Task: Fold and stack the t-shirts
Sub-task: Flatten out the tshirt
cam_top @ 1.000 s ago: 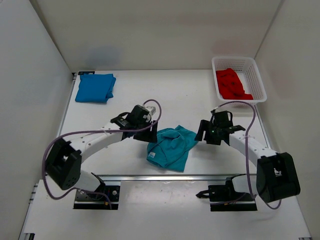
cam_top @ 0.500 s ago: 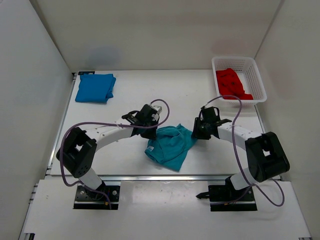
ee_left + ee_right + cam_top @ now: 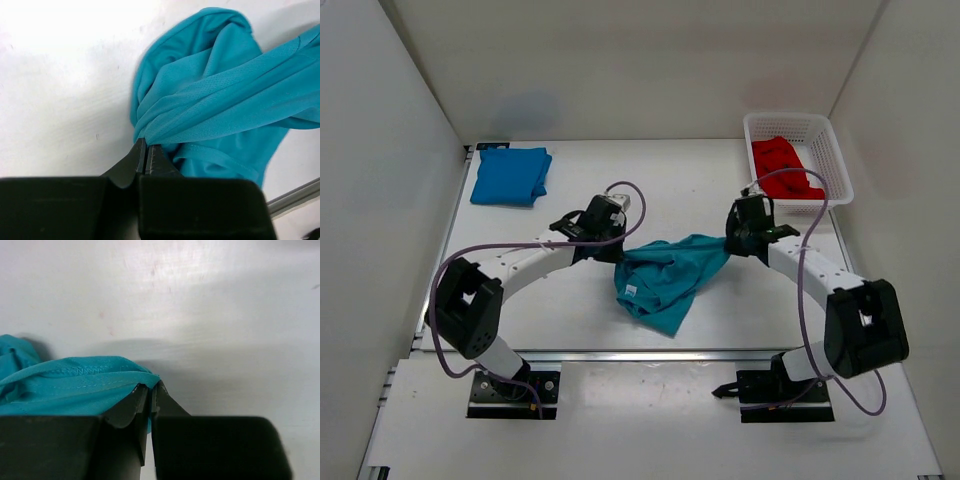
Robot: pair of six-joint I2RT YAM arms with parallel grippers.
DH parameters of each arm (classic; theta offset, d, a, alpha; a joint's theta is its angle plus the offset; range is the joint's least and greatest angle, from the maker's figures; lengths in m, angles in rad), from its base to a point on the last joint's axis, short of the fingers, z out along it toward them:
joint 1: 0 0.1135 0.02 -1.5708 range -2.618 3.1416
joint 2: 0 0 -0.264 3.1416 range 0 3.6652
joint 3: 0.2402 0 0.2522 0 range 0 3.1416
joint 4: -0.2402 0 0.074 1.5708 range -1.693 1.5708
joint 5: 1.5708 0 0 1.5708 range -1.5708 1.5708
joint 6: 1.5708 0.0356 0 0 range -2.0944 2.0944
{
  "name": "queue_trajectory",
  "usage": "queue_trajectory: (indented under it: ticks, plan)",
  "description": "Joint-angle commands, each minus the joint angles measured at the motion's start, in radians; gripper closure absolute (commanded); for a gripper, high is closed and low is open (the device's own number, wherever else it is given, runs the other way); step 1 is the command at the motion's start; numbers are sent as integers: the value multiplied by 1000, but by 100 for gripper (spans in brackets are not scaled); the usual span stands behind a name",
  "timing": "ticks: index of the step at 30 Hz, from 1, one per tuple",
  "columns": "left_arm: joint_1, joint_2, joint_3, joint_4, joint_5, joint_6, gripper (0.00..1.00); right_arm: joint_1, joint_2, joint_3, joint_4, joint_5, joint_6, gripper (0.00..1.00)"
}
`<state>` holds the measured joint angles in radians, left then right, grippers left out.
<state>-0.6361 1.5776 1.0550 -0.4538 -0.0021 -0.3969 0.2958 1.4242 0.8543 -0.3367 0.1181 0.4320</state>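
The teal t-shirt (image 3: 665, 277) lies crumpled at the table's middle, stretched taut between both arms. My left gripper (image 3: 620, 255) is shut on its left edge; the left wrist view shows the cloth (image 3: 215, 95) bunched at the closed gripper tips (image 3: 146, 145). My right gripper (image 3: 728, 243) is shut on the hemmed right corner (image 3: 85, 377), pinched at that gripper's tips (image 3: 151, 386). A folded royal blue t-shirt (image 3: 510, 176) rests at the far left. The red t-shirt (image 3: 784, 168) sits bunched in the basket.
A white mesh basket (image 3: 828, 150) stands at the far right corner. White walls close in the table on three sides. An aluminium rail (image 3: 650, 353) runs along the near edge, by the arm bases.
Both grippers closed on the teal shirt's opposite edges. They then moved apart and toward the back, pulling the cloth into a taut band.
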Motion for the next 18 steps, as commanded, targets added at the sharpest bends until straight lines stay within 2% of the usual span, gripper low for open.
queue_trajectory:
  ticks: [1,3,5,7,8,9,10,12,13,15,18]
  plan:
    - [45,-76,42,6,-67,24,100,-64,-77,37,4,85,-81,99]
    - [47,-59,109,4,-73,39,100,-83,-71,102,28,80,-105,100]
    - [67,4,276,-87,-139,82,100,-89,-38,228,15,100,-174,100]
    - [84,102,606,-178,-217,121,100,-101,20,398,-15,127,-232,100]
    - [107,126,693,-201,-240,153,100,-103,27,519,-27,138,-268,100]
    - [119,178,874,-256,-260,158,100,-112,51,637,-42,147,-280,100]
    - [139,230,1063,-307,-268,164,100,-121,64,684,-51,161,-303,100]
    - [174,286,1256,-361,-285,197,100,-129,71,851,-61,158,-335,100]
    - [180,277,1295,-353,-294,205,100,-123,65,873,-61,164,-354,100]
    - [213,224,1254,-333,-283,214,100,-110,33,885,-44,170,-386,100]
    - [228,147,1137,-319,-295,227,100,-119,-22,817,-21,118,-375,100]
